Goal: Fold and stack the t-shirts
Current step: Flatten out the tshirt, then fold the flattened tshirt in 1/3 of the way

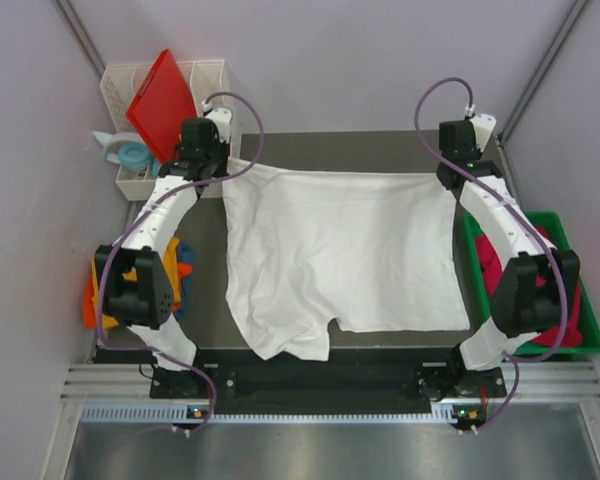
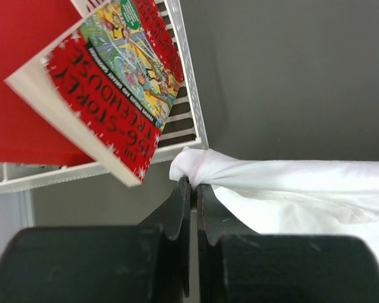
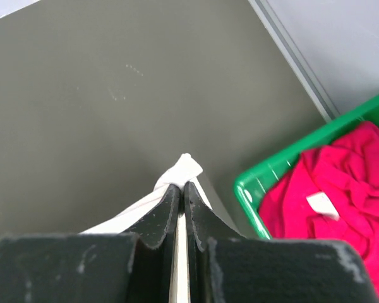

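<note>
The white short-sleeved cotton t-shirt (image 1: 340, 250) is lying spread over the dark grey table (image 1: 380, 145). Its far edge is stretching taut from left to right between the two arms. The left gripper (image 2: 194, 184) is pinching a bunched far-left corner, fingers pressed together on the cloth. The right gripper (image 3: 183, 184) is doing the same at the far-right corner, with only a small tuft of fabric poking past its tips.

The longer spread is running left to right across the table, and the shorter one from far to near. A loose lobe, probably a sleeve, is hanging off the near-left corner toward the table's front edge. The pictures are not showing where the collar is, so I cannot tell which way the shirt is pointing.

The right-hand hold is looking thin, so a pull could be slipping that tuft free and dropping the edge. Uneven travel of the two arms would be skewing the fold. The rumpled near-left lobe is likely to be folded in as a wrinkle.

The left gripper is also working just beside the white slatted plastic basket (image 2: 192, 107), which is holding a red-covered paperback book (image 2: 114, 82) and a rigid red plastic board (image 1: 162, 95); a swing that way could be snagging it. A crumpled magenta-pink shirt (image 3: 341, 196) is waiting in the green plastic bin (image 1: 590, 330) on the right, and orange and blue cloth (image 1: 88, 300) is sitting at the left.
</note>
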Controlling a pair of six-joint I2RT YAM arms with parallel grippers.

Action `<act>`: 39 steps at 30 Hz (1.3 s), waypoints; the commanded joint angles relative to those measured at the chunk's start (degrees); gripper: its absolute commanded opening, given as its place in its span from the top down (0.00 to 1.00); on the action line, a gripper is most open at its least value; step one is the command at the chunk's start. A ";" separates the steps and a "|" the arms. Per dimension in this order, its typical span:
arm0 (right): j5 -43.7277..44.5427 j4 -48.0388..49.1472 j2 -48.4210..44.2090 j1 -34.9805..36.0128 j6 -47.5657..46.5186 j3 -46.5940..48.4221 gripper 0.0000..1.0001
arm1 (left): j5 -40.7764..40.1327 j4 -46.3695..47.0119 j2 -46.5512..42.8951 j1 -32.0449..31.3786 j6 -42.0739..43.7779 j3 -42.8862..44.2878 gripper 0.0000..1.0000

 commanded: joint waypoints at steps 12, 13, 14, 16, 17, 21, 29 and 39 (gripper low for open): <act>0.28 2.00 22.27 -5.92 -0.10 25.38 1.00 | -2.60 1.32 25.90 -2.46 -1.58 31.86 1.00; 0.10 2.00 22.97 -6.18 0.25 25.65 1.00 | -2.60 0.88 27.13 -2.82 -1.23 33.27 1.00; -0.16 2.08 24.55 -6.53 0.34 26.44 1.00 | -2.77 0.52 29.31 -3.08 -0.88 35.63 1.00; -0.43 2.17 26.23 -6.88 0.87 27.06 1.00 | -3.21 0.43 31.09 -3.96 -0.61 37.06 1.00; -0.69 2.17 28.06 -7.23 1.04 27.93 1.00 | -3.30 0.61 32.31 -4.14 -0.52 37.76 1.00; -2.09 2.17 32.73 -8.12 1.74 31.18 1.00 | -3.92 2.01 35.92 -5.54 0.18 40.04 1.00; -4.38 2.52 39.68 -8.38 2.19 37.60 1.00 | -6.29 2.19 43.66 -7.30 2.11 49.27 1.00; -5.26 4.61 32.75 -9.44 2.98 31.38 1.00 | -6.64 1.65 36.82 -7.83 -0.52 43.41 1.00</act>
